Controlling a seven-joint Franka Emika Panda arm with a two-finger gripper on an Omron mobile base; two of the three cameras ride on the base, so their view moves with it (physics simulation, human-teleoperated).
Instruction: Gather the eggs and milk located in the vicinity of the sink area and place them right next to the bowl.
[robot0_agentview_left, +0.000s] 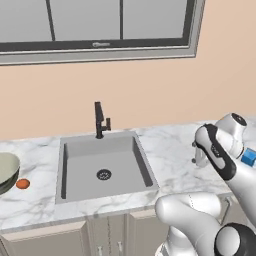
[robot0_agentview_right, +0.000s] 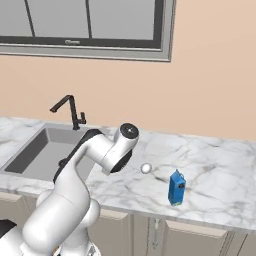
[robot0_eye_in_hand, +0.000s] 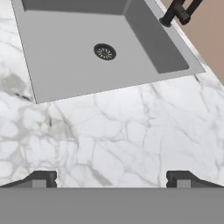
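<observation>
So progress check: I'd say roughly a third of the job looks done. The orange-brown egg (robot0_agentview_left: 22, 184) is already sitting on the marble counter (robot0_agentview_left: 170, 150) just beside the grey-beige bowl (robot0_agentview_left: 7, 171), way over on the left side of the sink (robot0_agentview_left: 102, 165). That one counts as delivered, as far as I can judge.

What's left is the other two items, and both are on the right side of the basin. The white egg (robot0_agentview_right: 146, 168) is lying on the countertop a bit past the arm's elbow, and the blue milk carton (robot0_agentview_right: 177, 188) is standing upright near it, closer to the counter's front edge. Neither has been touched, and they're well apart from the bowl, with the whole sink between.

The gripper (robot0_eye_in_hand: 111, 178) is spread fully wide with nothing between its fingers. In the hand view it's hovering over bare marble next to the sink, with the round drain (robot0_eye_in_hand: 104, 51) and the black faucet (robot0_eye_in_hand: 177, 12) ahead of it.

My guess is the next step is swinging right to grab either the white egg or the milk, then carrying it across to the bowl
</observation>
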